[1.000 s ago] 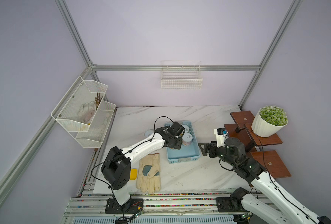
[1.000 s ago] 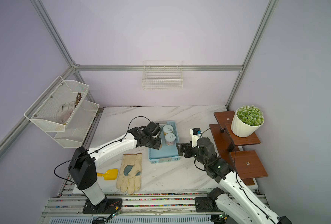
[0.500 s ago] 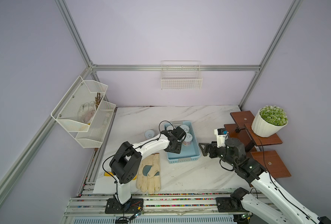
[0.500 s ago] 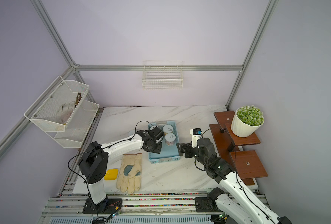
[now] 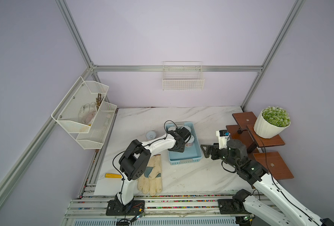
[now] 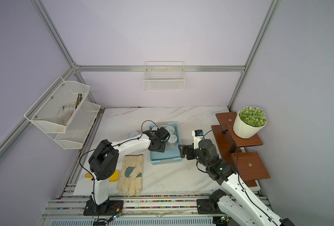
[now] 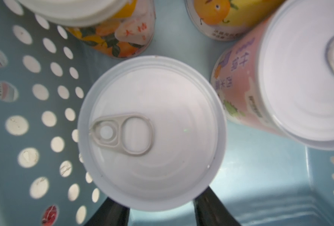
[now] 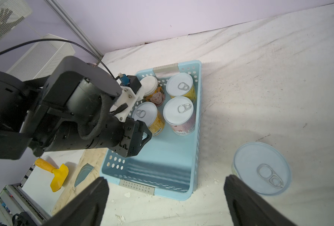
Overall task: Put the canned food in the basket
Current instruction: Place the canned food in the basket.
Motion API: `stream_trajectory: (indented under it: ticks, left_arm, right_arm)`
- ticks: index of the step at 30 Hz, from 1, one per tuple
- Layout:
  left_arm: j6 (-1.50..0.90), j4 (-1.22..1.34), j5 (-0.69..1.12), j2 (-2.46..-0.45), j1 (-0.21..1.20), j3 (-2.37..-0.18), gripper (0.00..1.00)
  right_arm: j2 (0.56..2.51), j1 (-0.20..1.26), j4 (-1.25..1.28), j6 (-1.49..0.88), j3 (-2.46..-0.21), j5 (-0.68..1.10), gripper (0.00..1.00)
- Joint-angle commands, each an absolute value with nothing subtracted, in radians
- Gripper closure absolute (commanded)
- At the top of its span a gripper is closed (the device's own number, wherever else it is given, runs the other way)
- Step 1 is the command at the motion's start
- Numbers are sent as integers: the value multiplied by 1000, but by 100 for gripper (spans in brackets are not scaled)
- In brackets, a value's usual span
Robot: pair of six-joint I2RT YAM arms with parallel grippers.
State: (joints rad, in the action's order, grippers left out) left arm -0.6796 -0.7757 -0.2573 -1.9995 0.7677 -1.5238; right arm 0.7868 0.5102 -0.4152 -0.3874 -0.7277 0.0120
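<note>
basket point(image 8: 162, 160) light blue, walls dotted with round holes, grey handle strips. white tops on yellow-label tin point(image 8: 145, 114), pink-label tin point(image 8: 179, 115), orange-fruit-print tin point(image 7: 111, 39). table point(image 5: 201, 117) white marble, grey veins. glove point(image 6: 132, 176) cream, blue-grey patch. tool point(image 8: 58, 176) yellow. shelf point(image 6: 250, 170) dark brown wood. pot point(image 6: 244, 131) white, ribbed; plant point(image 6: 252, 117) green.

Printed in purple down the pink tin point(image 7: 238, 86) just beside the left gripper point(image 7: 159, 204): 什锦, with smaller 西米露. Printed in red on a pale panel of the orange-fruit tin point(image 7: 123, 37) just past that gripper: two characters, seemingly 大桔. Fine dark print on the far yellow tin point(image 7: 227, 19), too blurred to read. Barcodes on the held yellow tin point(image 8: 158, 123), between the gripper's fingers, and on the pink tin; digits too small.
</note>
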Motion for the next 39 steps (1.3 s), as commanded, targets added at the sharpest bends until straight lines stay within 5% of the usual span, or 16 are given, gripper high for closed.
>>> stream_trajectory:
  ticks: [1, 11, 26, 35, 39]
  left_arm:
    - [-716, -777, -330, -2014, 754, -1575, 48]
    - [-717, -819, -373, -2038, 729, -1631, 57]
    - [-574, -571, -254, -1615, 782, -1328, 39]
    - [-477, -349, -96, -1319, 728, -1063, 3]
    - [-453, -260, -18, -1219, 685, -985, 0]
  right_arm:
    - [769, 506, -411, -391, -710, 0, 2]
    - [767, 506, -406, -397, -703, 7, 2]
    - [775, 506, -414, -390, -728, -10, 1]
    - [808, 499, -416, -388, -749, 22, 1]
    - [825, 496, -415, -383, -763, 30, 1]
